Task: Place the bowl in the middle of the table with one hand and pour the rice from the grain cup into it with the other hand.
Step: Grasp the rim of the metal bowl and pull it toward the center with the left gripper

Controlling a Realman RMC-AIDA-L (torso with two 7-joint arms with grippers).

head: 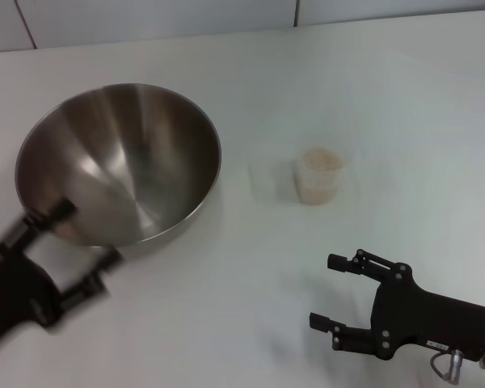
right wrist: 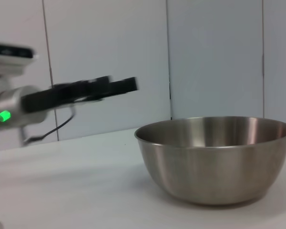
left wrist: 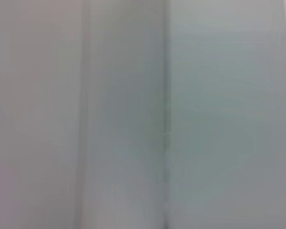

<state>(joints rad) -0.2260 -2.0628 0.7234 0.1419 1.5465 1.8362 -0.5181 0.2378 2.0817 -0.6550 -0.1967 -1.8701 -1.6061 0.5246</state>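
The steel bowl [head: 121, 162] stands upright on the white table [head: 226, 307], left of centre. It also shows in the right wrist view [right wrist: 214, 157]. My left gripper [head: 85, 242] is open and motion-blurred at the bowl's near side. In the right wrist view the left gripper [right wrist: 109, 86] hangs above and beside the bowl, apart from it. The clear grain cup [head: 318, 175], filled with cream rice [head: 321, 159], stands upright right of the bowl. My right gripper [head: 330, 291] is open and empty, nearer to me than the cup. The left wrist view shows only blurred wall.
A faint clear cup-like shape [head: 263, 179] stands between the bowl and the grain cup. Grey wall panels [right wrist: 214, 57] rise behind the table's far edge. The left arm's silver wrist carries a green light [right wrist: 4, 115].
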